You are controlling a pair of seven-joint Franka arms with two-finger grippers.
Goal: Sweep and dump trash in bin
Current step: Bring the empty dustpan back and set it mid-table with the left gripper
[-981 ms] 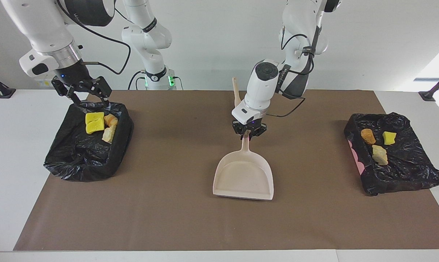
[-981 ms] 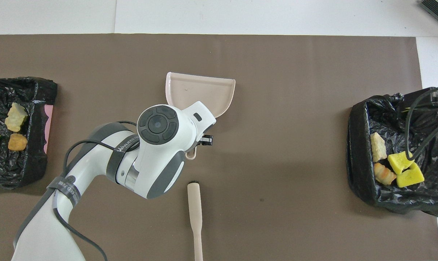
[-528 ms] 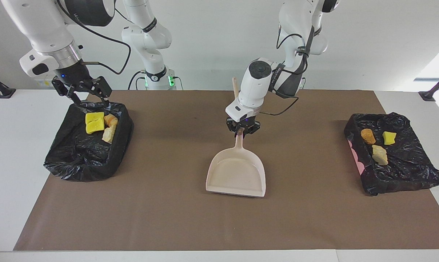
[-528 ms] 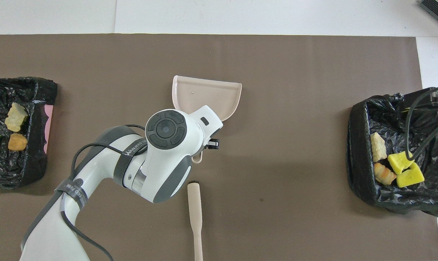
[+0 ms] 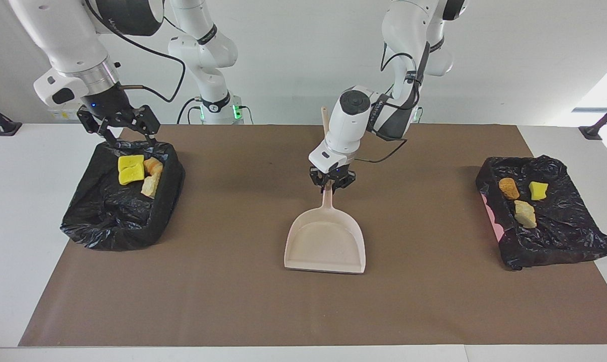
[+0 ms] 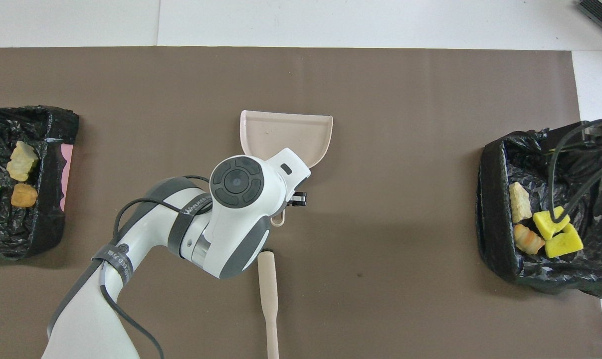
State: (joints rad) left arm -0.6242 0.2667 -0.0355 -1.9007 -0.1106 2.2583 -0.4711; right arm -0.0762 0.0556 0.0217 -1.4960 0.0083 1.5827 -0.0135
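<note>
Brown mat [image 5: 233, 301]; 7 scraps [image 5: 131, 169] (binned)

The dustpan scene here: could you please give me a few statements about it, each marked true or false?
1. The left pincer is shut on the dustpan handle. True.
2. Scraps lie in the dustpan. False: it is empty.
3. The right pincer is open over the bin at the right arm's end. True.
4. The brush lies in a bin. False: it lies on the brown mat, nearer to the robots than the dustpan.
5. The tray at the left arm's end holds three scraps. True.
</note>
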